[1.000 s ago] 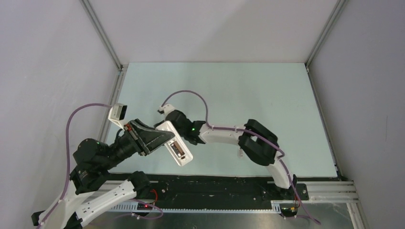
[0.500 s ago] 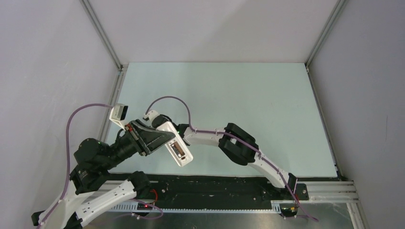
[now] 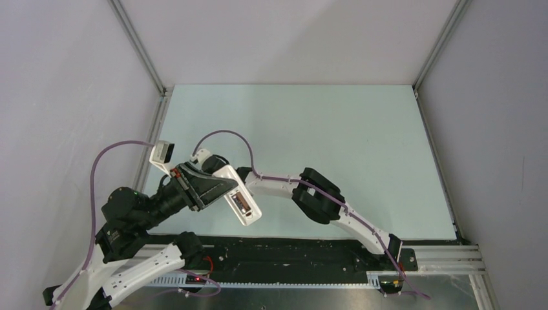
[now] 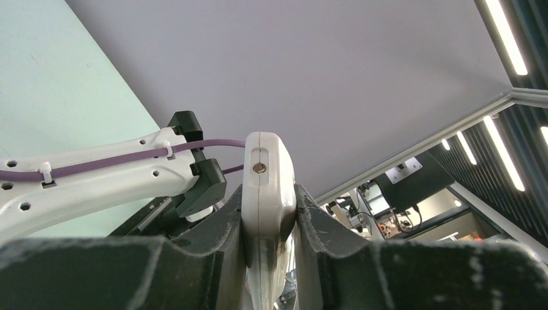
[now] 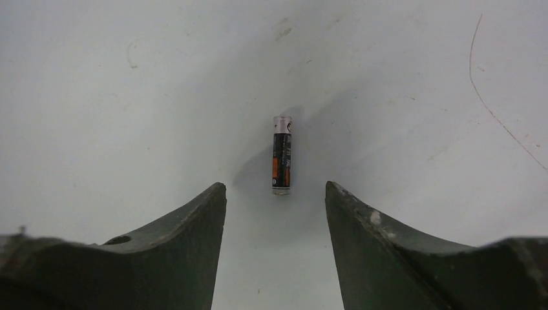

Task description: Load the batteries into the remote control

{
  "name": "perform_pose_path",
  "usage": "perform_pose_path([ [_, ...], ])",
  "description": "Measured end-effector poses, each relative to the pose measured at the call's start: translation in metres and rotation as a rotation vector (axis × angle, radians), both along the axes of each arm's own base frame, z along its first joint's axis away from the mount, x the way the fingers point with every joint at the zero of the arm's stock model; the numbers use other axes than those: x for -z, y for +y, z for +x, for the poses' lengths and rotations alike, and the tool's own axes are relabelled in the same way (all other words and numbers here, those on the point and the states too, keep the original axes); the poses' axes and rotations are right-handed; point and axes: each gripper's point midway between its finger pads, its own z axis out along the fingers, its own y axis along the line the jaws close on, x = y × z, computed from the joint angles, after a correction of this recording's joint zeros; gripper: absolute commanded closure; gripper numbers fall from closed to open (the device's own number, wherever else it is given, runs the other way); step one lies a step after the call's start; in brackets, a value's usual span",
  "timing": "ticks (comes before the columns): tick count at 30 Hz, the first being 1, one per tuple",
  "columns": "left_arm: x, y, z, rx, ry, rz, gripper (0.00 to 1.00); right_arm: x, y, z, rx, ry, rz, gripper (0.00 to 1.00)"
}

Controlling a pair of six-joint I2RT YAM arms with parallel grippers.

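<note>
My left gripper point(image 3: 208, 188) is shut on the remote control point(image 3: 242, 201), a white slab held off the table with its recessed back facing the top camera. In the left wrist view the remote control point(image 4: 268, 174) stands edge-on, clamped in my left gripper point(image 4: 269, 194). One battery point(image 5: 282, 155), dark and orange with light ends, lies on the table. My right gripper point(image 5: 276, 187) hangs open just short of it, with a fingertip on either side of its near end. From above, that battery and the right fingers are hidden behind the left gripper and the remote.
The right forearm point(image 3: 274, 184) with its purple cable reaches left across the near table, close behind the remote. The table's left rail point(image 3: 152, 139) and side wall are near the left arm. A black rail point(image 3: 291, 252) runs along the near edge.
The right arm has swung left, and its wrist now sits behind the left gripper and remote. The left arm and remote have stayed where they were.
</note>
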Motion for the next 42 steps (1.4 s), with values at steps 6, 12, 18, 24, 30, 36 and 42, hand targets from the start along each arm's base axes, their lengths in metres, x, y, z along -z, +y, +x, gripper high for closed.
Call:
perform_pose_path([
  [6,0.001,0.0,0.0,-0.003,0.001,0.0,1.0,0.003,0.0,0.002,0.008,-0.03,-0.031,0.49],
  [12,0.004,0.0,0.002,-0.007,0.006,0.004,1.0,0.003,0.001,0.006,0.023,-0.047,-0.044,0.53],
  [18,0.004,0.0,0.002,-0.006,0.011,0.001,1.0,0.004,0.003,0.007,0.026,-0.067,-0.05,0.54],
  [24,0.007,-0.001,0.002,-0.005,0.018,0.006,1.0,0.005,0.006,0.008,0.027,-0.088,-0.05,0.66],
  [30,0.01,-0.002,0.003,-0.005,0.023,0.01,1.0,0.005,0.007,0.008,0.032,-0.09,-0.043,0.85],
  [36,0.01,-0.002,0.003,-0.004,0.029,0.008,1.0,0.005,0.007,0.009,0.046,-0.088,-0.018,1.0],
  [42,0.01,-0.002,0.003,-0.004,0.029,0.008,1.0,-0.001,-0.022,0.006,0.074,0.0,0.008,1.0],
])
